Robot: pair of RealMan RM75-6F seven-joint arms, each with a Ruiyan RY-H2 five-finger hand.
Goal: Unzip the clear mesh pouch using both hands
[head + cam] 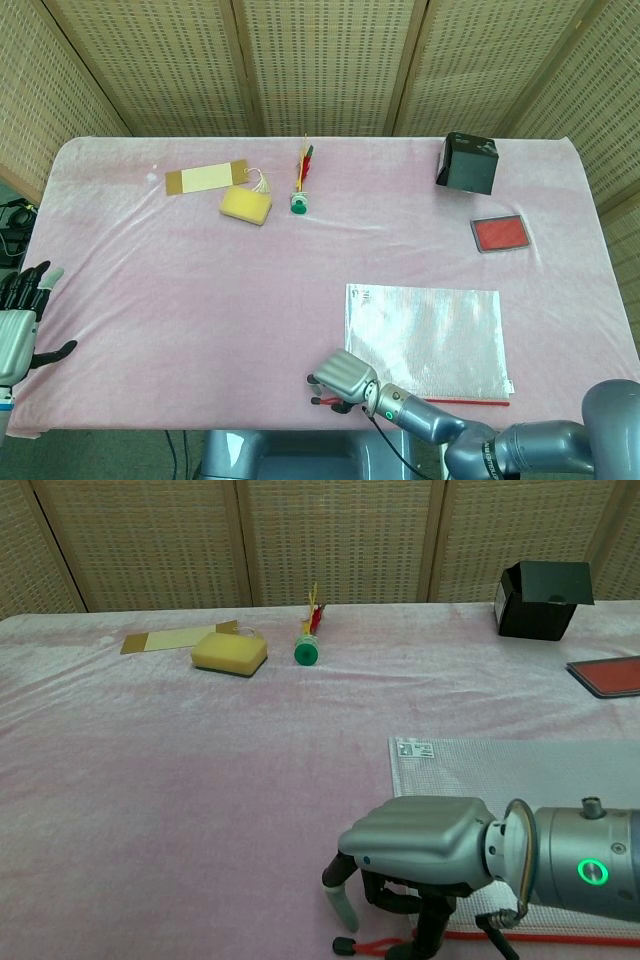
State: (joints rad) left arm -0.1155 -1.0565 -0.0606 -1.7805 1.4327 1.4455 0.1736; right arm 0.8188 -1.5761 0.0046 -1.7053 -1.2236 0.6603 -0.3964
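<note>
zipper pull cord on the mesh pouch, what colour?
Red, with a small black end; the zipper pull cord shows best in the chest view, beside the right hand.

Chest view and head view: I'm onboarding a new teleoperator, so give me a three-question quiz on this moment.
1. True or false: the right hand is over the red zipper pull cord.
2. Which lies nearest the yellow sponge? A black box B tan card C red pad
3. Fill in: the left hand sits at the table's ___ edge in the head view.

Key: 1 true; 2 B; 3 left
</note>
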